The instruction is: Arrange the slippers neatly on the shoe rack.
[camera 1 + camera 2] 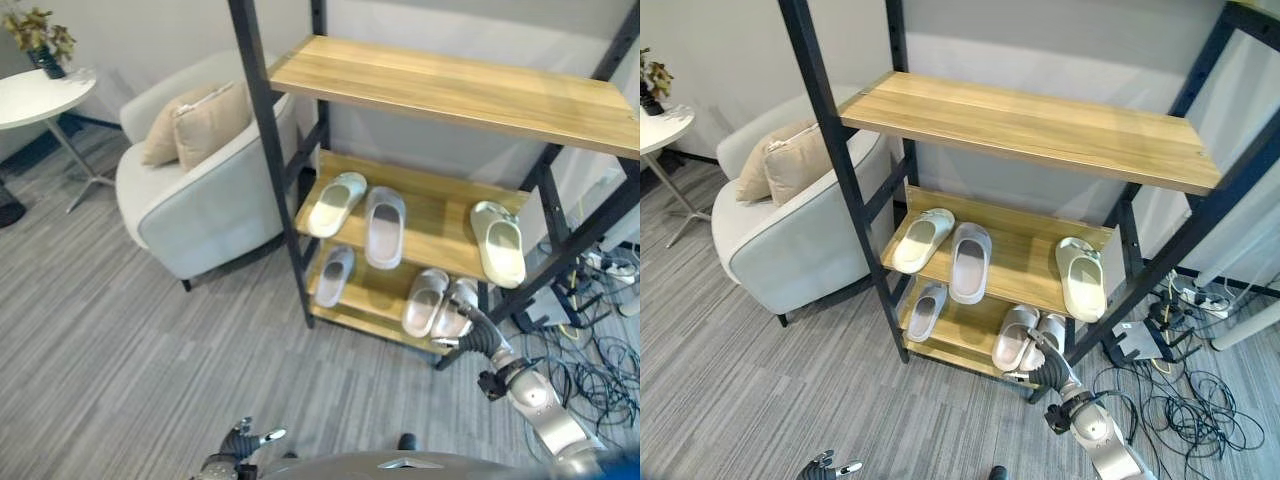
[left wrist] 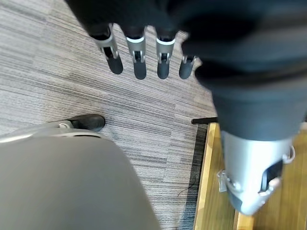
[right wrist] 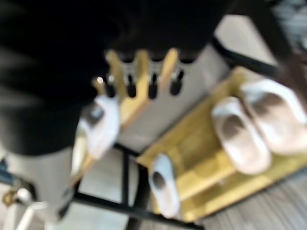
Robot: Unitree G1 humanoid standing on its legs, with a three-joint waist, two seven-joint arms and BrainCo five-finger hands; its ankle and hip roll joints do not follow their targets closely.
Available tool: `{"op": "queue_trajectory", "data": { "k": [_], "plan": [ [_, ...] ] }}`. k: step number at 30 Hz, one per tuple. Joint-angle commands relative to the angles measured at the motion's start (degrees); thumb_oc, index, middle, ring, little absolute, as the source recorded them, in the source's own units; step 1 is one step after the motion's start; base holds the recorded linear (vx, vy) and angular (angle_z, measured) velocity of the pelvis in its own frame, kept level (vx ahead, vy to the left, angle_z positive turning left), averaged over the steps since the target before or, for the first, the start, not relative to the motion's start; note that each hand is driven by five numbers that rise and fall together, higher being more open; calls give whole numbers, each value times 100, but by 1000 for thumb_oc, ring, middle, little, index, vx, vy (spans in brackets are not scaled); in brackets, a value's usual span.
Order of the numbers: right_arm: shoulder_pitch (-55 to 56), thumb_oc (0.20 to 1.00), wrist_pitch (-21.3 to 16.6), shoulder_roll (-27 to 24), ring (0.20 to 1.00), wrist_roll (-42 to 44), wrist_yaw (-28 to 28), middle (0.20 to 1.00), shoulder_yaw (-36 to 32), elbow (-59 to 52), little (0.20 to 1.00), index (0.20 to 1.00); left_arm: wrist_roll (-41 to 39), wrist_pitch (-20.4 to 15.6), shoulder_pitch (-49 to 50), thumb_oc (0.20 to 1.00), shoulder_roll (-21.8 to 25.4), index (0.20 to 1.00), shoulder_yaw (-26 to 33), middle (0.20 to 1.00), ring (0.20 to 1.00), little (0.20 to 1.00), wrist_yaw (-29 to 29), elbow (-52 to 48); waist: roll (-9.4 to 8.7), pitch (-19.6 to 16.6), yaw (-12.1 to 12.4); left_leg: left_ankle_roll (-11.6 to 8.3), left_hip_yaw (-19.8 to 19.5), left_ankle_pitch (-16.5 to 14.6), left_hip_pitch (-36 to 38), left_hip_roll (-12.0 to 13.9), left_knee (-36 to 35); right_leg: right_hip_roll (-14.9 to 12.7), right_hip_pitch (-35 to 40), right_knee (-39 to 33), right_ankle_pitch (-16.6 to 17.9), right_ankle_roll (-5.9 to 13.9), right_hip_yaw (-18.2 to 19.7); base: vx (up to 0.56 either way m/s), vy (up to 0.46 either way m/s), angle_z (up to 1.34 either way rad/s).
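Six slippers [image 1: 385, 226] on shoe rack [image 1: 440, 92]; right hand [image 1: 462, 318] (fingers straight) in front of rack

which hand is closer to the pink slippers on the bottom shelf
Right. The right hand is in front of the rack, short of the pink slippers on the bottom shelf, while the left hand hangs low over the carpet, well away from the rack.

No text, label, number or sign can be read in any of the views. The slippers and the wooden shelves of the shoe rack [image 1: 440, 95] carry no print that can be made out.
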Motion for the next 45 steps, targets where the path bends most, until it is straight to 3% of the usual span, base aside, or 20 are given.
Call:
{"op": "queue_trajectory", "data": {
  "k": [1,7,9,14,18,24,35,45],
  "plan": [
    [-539,1000,-308,-30,1000,-102,-412,1000,-194,-141,1000,1000,178,-134,-264,1000,-24,1000,69,1000,1000,1000,40,328,-106,70,110,-20,-377,461,-594,224,50,-429,484,577,-651,464,-24,0,0,0],
    [-976,1000,-228,3,1000,-346,-761,1000,-200,132,1000,1000,200,-132,-233,1000,-4,1000,36,1000,1000,1000,68,313,-137,112,227,-8,-443,450,-645,187,56,-445,514,542,-638,478,-93,9,16,12],
    [-1257,1000,-155,-14,1000,-519,-1136,1000,-365,330,1000,1000,231,-134,-215,1000,15,1000,-15,1000,1000,1000,110,263,-147,154,322,9,-499,435,-723,165,86,-464,506,531,-620,490,-133,12,35,11],
    [-1573,1000,-120,60,1000,-387,-1464,1000,-572,546,1000,1000,254,-136,-216,1000,27,1000,-100,1000,1000,1000,167,245,-157,215,413,34,-565,411,-830,119,139,-494,468,519,-580,505,-176,2,31,14],
    [-2150,1000,-36,46,1000,-154,-1772,1000,-639,1326,1000,1000,191,-147,-238,1000,37,1000,-276,1000,1000,1000,201,185,-154,336,529,61,-639,406,-1072,69,242,-548,356,509,-519,527,-214,-27,35,3],
    [-3061,1000,20,12,1000,536,-1736,1000,-384,2357,1000,1000,64,-181,-454,1000,83,1000,-524,1000,1000,1000,246,174,-131,543,649,85,-755,444,-1527,-26,380,-611,92,510,-417,549,-278,-56,38,9],
    [-3842,1000,-133,-150,1000,1140,-1993,1000,-542,2662,1000,1000,-70,-294,-738,1000,26,1000,-881,1000,1000,1000,323,-9,-7,758,753,127,-999,480,-2187,-267,592,-802,-228,534,-274,591,-473,-17,51,14],
    [-4154,1000,-202,-338,1000,1128,-2682,1000,-992,2913,1000,1000,2,-384,-724,1000,26,1000,-958,1000,1000,1000,512,-52,101,781,870,134,-1180,522,-2425,-435,537,-945,-330,505,-189,658,-705,16,27,13]
  ]
}}
